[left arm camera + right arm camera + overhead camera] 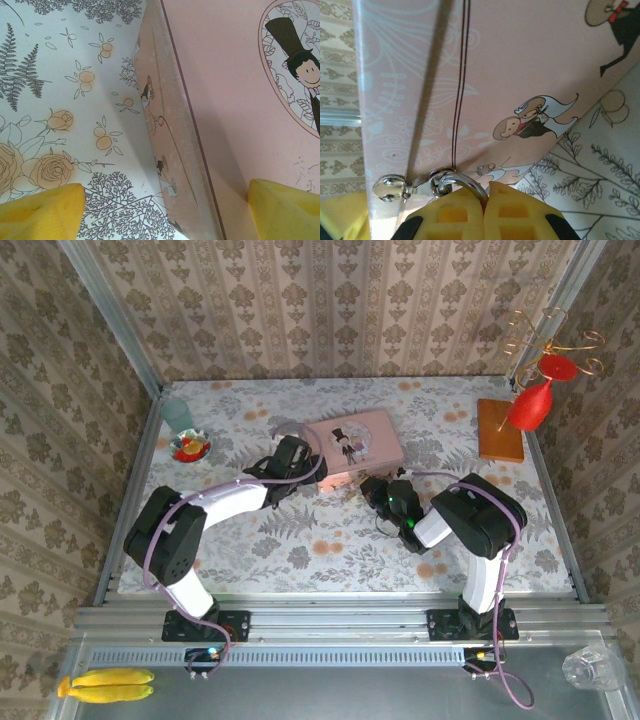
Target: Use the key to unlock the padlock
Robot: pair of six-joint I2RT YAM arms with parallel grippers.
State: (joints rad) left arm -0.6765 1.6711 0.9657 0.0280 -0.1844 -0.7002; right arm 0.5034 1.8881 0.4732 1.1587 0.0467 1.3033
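The padlock point(466, 183) hangs from the hasp point(395, 188) on the pink tin's point(355, 440) near wall, its shackle arching out of the right gripper's point(486, 196) closed fingers point(455, 215), while the left gripper's point(165, 212) open fingers point(42, 212) straddle the tin's left edge.
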